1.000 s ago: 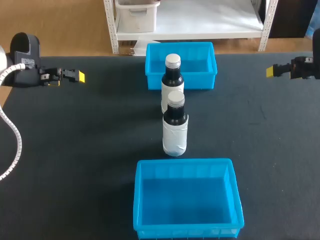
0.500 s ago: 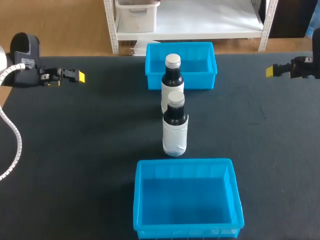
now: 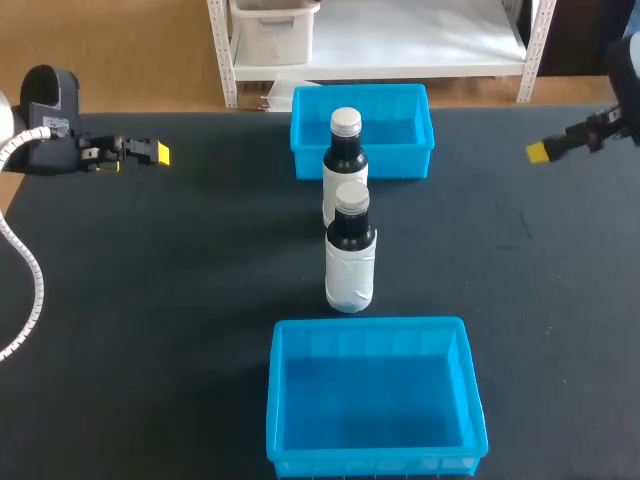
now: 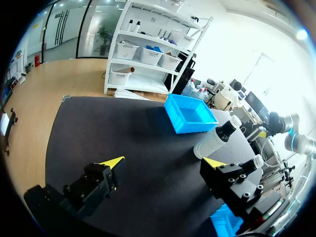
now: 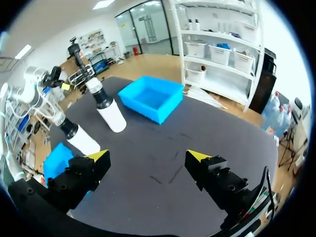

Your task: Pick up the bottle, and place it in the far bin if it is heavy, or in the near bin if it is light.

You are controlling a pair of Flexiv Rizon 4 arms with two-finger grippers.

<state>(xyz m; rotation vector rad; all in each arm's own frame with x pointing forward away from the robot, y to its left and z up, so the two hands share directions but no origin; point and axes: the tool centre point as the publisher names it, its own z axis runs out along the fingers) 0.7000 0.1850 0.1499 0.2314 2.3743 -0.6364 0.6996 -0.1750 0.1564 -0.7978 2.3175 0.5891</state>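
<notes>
On the dark table there are two blue bins, two bottles and two grippers. Nearest to the robot stands the near bin, open on top, showing its blue floor. Just behind it stands the near bottle, upright, with a dark body, a white cap and a white label wrapped around its lower half. A little further stands the far bottle, of the same kind and also upright. The two bottles are in one line and stand apart, as the right wrist view shows. Any print on the labels is too small to read. At about the depth of the far bottle, the left gripper hangs over the left side of the table and the right gripper over the right side, both well apart from the bottles. In each wrist view the two yellow-tipped fingers are spread wide, with only the table surface between them. Just behind the far bottle stands the far bin, by the far edge of the table.
</notes>
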